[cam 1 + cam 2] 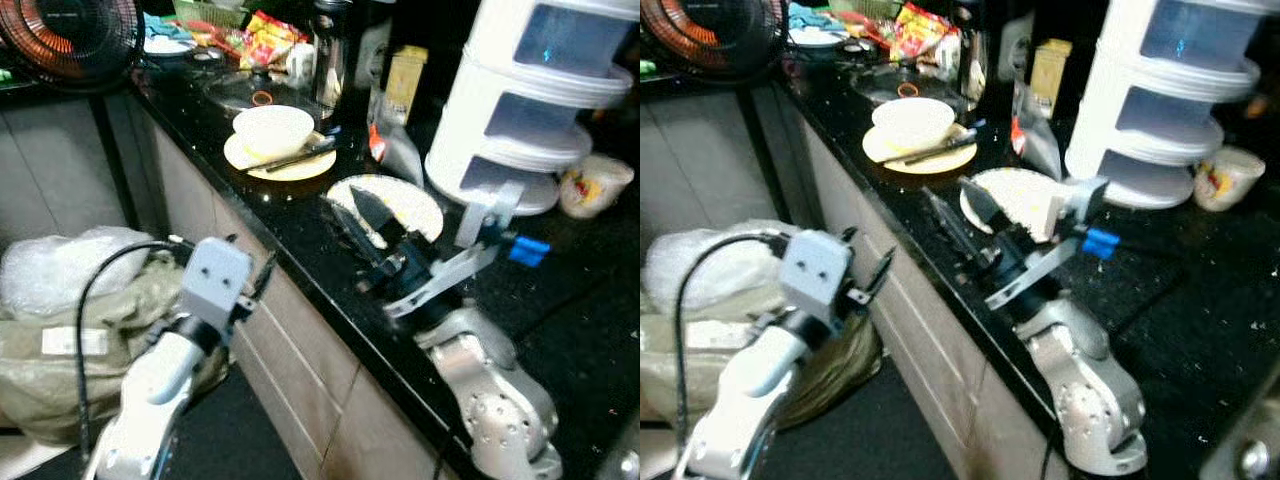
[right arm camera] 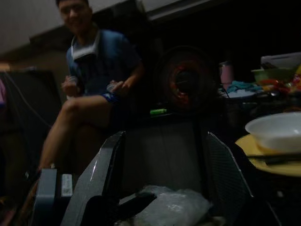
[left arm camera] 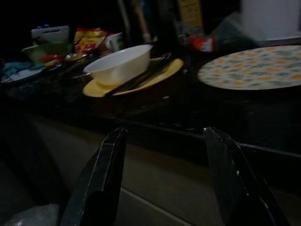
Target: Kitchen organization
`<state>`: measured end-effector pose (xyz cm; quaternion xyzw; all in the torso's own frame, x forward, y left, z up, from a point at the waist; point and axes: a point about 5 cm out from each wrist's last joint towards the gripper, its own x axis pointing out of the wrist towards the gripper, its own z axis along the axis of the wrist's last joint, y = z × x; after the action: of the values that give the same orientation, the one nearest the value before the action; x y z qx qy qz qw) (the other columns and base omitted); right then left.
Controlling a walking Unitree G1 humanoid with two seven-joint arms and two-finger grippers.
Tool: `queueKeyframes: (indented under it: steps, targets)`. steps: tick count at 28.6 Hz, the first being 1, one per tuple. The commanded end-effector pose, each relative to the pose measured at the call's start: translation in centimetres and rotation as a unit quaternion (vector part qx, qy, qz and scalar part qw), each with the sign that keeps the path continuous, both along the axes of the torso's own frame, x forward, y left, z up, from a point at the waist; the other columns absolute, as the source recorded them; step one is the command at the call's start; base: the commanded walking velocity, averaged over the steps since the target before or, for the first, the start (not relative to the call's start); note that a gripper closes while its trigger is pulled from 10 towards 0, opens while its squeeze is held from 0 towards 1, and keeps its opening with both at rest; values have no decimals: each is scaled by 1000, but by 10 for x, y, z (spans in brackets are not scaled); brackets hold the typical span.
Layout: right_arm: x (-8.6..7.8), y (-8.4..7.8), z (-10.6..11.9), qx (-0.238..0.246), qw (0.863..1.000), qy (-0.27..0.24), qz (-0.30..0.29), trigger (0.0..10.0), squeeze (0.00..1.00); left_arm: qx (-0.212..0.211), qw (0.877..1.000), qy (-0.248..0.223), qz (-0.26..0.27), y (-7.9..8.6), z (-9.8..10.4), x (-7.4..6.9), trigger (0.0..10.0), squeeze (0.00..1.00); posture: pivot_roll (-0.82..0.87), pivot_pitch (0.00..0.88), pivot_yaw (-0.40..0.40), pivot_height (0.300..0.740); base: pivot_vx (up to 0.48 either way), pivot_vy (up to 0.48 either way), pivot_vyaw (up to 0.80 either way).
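A white bowl (image 1: 273,128) sits on a yellow plate (image 1: 300,166), with dark utensils (image 1: 296,158) lying across the plate. Closer to me on the black counter (image 1: 560,300) lies a flower-patterned plate (image 1: 400,200). My right gripper (image 1: 342,198) is open and hovers over the counter's front edge beside the patterned plate, pointing left past the counter. My left gripper (image 1: 262,275) is lower, in front of the cabinet, open and holding nothing. In the left wrist view its fingers (image 3: 101,174) face the counter edge below both plates.
A white drawer unit (image 1: 530,90) and a printed cup (image 1: 595,185) stand at the right. A kettle (image 1: 330,60), a yellow box (image 1: 405,80), snack packets (image 1: 265,35) and a pan lid (image 1: 250,92) crowd the back. A fan (image 1: 70,35) and bags (image 1: 70,330) sit left. A person (image 2: 94,80) sits beyond.
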<state>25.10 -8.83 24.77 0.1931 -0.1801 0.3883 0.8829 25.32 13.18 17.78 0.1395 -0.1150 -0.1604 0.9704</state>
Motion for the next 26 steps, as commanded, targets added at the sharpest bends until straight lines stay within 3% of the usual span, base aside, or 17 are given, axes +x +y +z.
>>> queueKeyframes:
  steps: [1,4,6,9,15,20,23,25,26]
  targets:
    - [2,-4,0,-14,1000,1,-18,10000,0,0,1000,11,-14,-4,-4,-3,10000,0,97,0,-92,740,0,0,0]
    - [9,-2,7,-71,996,-15,-48,10000,0,5,1000,19,-19,-5,-8,-4,10000,0,99,0,-93,740,0,0,0]
    - [9,-2,7,-71,996,-15,-48,10000,0,5,1000,19,-19,-5,-8,-4,10000,0,99,0,-93,740,0,0,0]
    - [23,5,9,-162,981,-23,-101,10000,0,5,1000,25,-15,-4,-11,-4,10000,0,101,0,-94,740,0,0,0]
    - [40,20,19,-224,962,-27,-152,10000,0,7,999,30,-12,-4,-12,-5,10000,0,103,0,-96,740,0,0,0]
    - [44,23,28,-204,968,-31,-140,10000,0,6,999,31,-10,-5,-13,-5,10000,0,106,0,-105,740,0,0,0]
    - [46,17,30,-165,977,-12,-133,10000,0,2,1000,30,-4,-4,-13,-6,10000,0,106,0,-108,740,0,0,0]
    - [44,11,33,-111,986,8,-122,10000,0,-3,999,35,1,-3,-14,-6,10000,0,106,0,-109,740,0,0,0]
    - [44,11,33,-111,986,8,-122,10000,0,-3,999,35,1,-3,-14,-6,10000,0,106,0,-109,740,0,0,0]
